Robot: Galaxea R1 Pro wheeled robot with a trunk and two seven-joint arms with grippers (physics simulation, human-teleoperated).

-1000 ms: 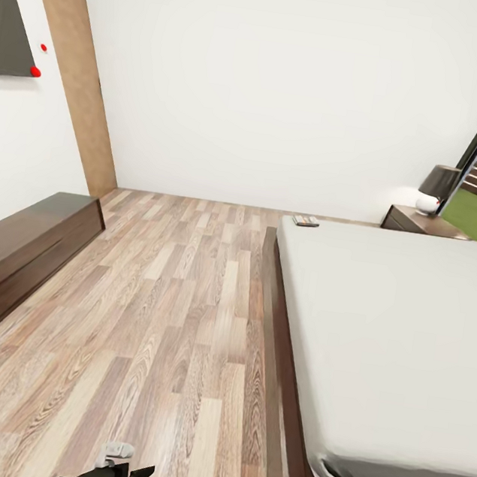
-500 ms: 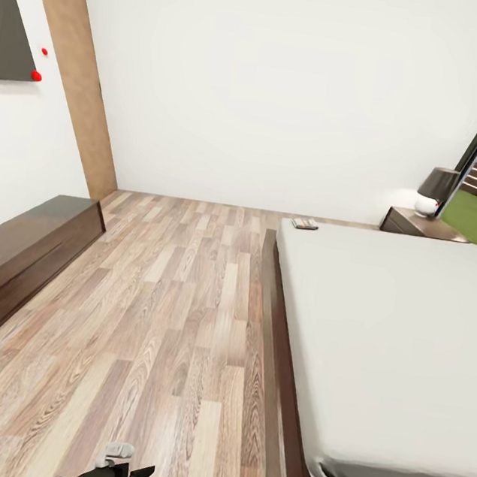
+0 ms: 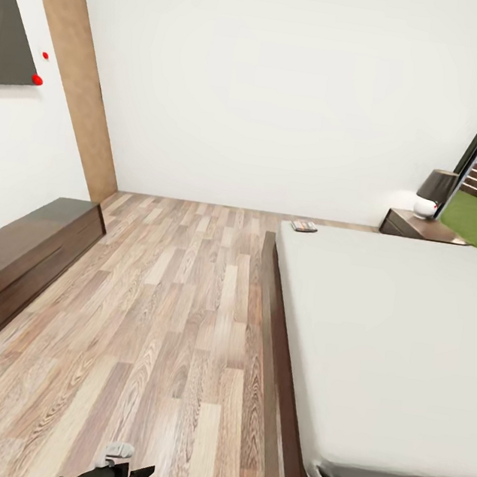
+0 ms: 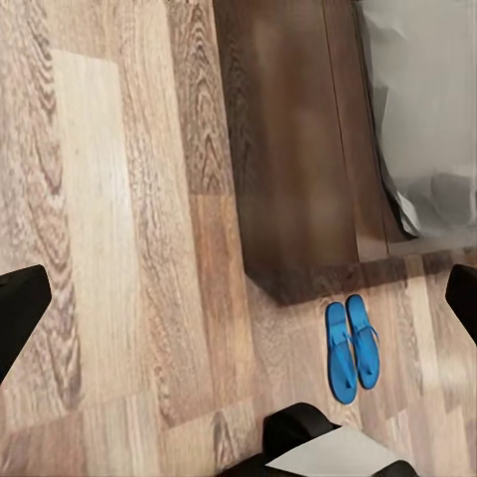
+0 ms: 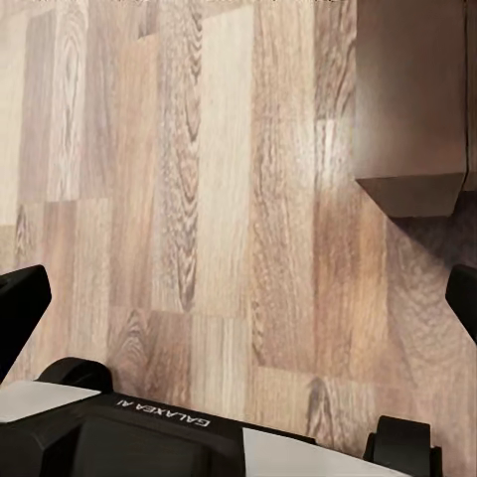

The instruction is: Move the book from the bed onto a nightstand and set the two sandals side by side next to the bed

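At the far left corner of the bed (image 3: 378,326) we see the book (image 3: 304,226) | sandals (image 4: 352,349) paired by the frame's near corner | nightstand (image 3: 415,224) far right | left gripper (image 4: 238,298) and right gripper (image 5: 238,298) wide, empty, carried low for travel.

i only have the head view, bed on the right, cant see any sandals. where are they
Observer: The two sandals show in the left wrist view, on the wood floor just off the corner of the bed frame.
Operator: are they together or apart
Observer: Side by side, parallel, nearly touching, soles down.
Operator: is the left claw holding anything
Observer: No. The left claw is open, its fingertips wide apart at the picture's edges with bare floor between them.
Operator: and the right one
Observer: The right claw is open too, over floor beside a dark corner of the frame.
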